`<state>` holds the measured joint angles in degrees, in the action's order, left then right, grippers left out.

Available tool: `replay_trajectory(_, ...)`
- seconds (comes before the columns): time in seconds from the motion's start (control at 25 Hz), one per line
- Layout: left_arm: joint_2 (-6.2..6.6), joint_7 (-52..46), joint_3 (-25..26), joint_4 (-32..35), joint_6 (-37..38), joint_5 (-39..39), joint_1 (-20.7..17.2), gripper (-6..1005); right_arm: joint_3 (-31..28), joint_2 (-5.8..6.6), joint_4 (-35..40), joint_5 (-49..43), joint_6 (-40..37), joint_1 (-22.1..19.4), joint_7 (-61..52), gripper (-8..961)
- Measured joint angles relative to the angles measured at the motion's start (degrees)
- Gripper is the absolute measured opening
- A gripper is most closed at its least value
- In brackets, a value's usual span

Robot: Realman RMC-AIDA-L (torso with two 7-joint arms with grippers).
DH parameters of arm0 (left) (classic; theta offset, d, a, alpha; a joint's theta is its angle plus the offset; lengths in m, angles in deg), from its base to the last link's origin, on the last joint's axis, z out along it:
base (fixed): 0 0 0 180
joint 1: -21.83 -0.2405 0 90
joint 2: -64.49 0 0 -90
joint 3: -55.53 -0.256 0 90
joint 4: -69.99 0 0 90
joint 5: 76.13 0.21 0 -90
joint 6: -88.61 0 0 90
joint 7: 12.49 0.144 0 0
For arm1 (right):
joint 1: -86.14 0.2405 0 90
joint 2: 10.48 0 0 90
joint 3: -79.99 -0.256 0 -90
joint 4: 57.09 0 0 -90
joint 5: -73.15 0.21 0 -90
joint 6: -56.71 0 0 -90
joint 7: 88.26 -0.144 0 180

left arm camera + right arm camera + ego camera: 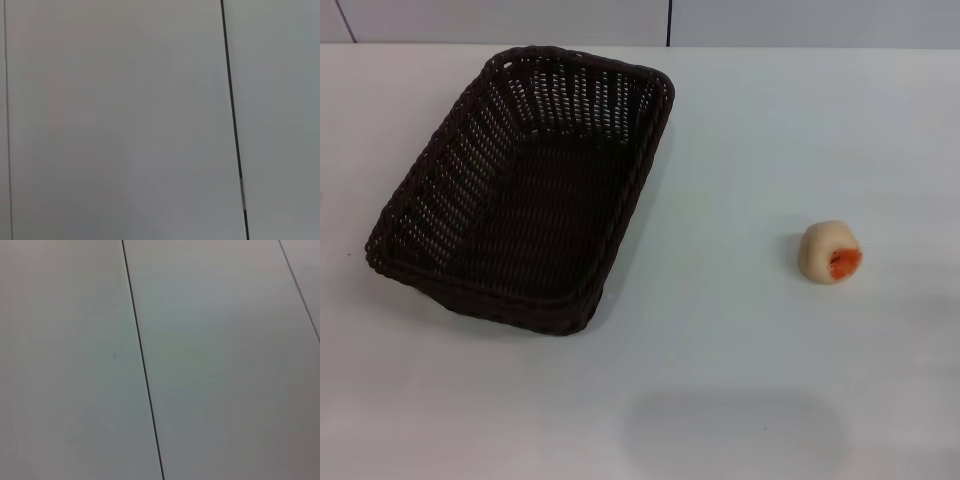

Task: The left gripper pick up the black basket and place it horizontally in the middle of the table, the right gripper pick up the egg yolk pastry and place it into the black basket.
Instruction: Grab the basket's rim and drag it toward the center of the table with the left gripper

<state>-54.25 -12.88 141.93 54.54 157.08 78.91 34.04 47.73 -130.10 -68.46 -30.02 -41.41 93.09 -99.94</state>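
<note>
The head camera looks forward and down from above the white tabletop (pixel 720 400), far enough back to take in the whole black basket (pixel 525 190) on the robot's left and the egg yolk pastry (pixel 831 252) on its right, with a strip of pale panelled wall (pixel 800 20) along the far edge. The left wrist camera faces a flat pale panelled surface (pixel 115 120) crossed by 1 dark seam (pixel 232 120). The right wrist camera faces a similar pale panelled surface (pixel 220 360) with a dark seam (pixel 142 360) of its own. Neither wrist view takes in the tabletop, so whether they share anything with the head view cannot be told.
</note>
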Motion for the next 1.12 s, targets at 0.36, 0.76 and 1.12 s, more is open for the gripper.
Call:
replay_trajectory(0.36, 0.0, -0.12, -0.05, -0.15, 0.01, 0.09, 0.04, 800, 0.01, 0.0, 0.01, 0.07, -0.02, -0.28, -0.02, 845)
replay_trajectory(0.76, 5.38, -0.25, -4.18, -21.73, -22.03, 6.62, -0.91, 798, 1.82, 0.13, 0.04, -0.02, 0.51, 0.07, -0.34, 845)
replay_trajectory(1.12, 10.96, -0.3, -4.09, -52.57, -65.1, 10.44, -1.72, 796, 2.13, 0.12, 0.04, -0.02, 0.15, -0.69, -0.53, 846)
